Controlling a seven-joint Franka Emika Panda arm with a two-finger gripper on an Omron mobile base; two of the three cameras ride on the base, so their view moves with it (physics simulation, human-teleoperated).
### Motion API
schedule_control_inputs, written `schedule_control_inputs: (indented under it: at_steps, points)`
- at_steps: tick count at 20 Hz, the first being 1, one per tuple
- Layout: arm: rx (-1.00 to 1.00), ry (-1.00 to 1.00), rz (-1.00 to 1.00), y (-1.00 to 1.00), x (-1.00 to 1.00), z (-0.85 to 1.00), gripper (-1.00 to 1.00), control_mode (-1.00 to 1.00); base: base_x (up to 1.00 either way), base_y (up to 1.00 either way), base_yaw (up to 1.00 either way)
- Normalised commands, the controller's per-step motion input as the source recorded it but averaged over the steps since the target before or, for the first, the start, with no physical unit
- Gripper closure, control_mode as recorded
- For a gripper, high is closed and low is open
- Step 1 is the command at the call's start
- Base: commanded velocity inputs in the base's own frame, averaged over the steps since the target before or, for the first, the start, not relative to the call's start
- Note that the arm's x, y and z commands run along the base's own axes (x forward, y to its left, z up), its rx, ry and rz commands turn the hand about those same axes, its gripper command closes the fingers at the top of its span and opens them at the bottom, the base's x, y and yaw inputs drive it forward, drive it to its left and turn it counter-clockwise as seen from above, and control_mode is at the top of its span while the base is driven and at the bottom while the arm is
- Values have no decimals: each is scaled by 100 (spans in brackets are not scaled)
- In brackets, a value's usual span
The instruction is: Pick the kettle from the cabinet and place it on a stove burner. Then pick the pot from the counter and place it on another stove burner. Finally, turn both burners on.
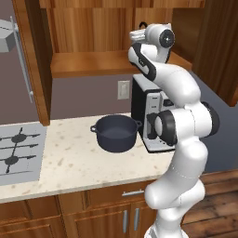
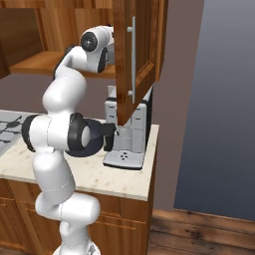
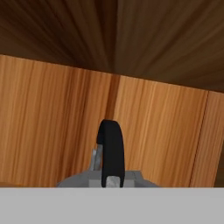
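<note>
- The arm (image 1: 183, 125) reaches up into the open wall cabinet (image 1: 100, 62), with the hand deep inside at shelf height.
- In the hand view the kettle (image 3: 107, 179) sits right under the camera: its grey rounded top lies at the bottom of that view and its black arched handle (image 3: 111, 153) rises from it.
- The jaws are drawn together, apparently pinched on that black handle; the fingertips themselves are not visible, so the hold is a judgement.
- In the left base view a dark sliver of the handle (image 1: 142, 24) peeks out beside the wrist, above the shelf and against the cabinet's back wall.
- Progress: I judge this the first step, the kettle gripped but not yet out of the cabinet.
- The pot (image 1: 116, 132) stands on the tabletop (image 1: 69, 158) beside the coffee machine (image 1: 146, 114), so its move is not yet done.
- The stove (image 1: 18, 151) lies at the left of the tabletop, and the burners that show are bare; nothing suggests they are on.
- Still to do: carry the kettle to a burner, move the pot to another, turn both on.
- Orientation: the kettle is upright, its handle seen nearly edge-on, arching away from the camera toward the back wall.
- I cannot tell which way the spout points.
</note>
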Motion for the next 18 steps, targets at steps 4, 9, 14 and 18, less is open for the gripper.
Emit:
schedule_control_inputs:
  at_steps: [4,9,14,18]
  points:
    - [0,0,-2,0,-45,1,100,-100,0,0,0]
    - [0,1,-4,2,-51,3,100,-100,0,0,0]
    - [0,3,-9,11,-55,9,100,-100,0,0,0]
    - [0,3,-9,7,-53,12,100,-100,0,0,0]
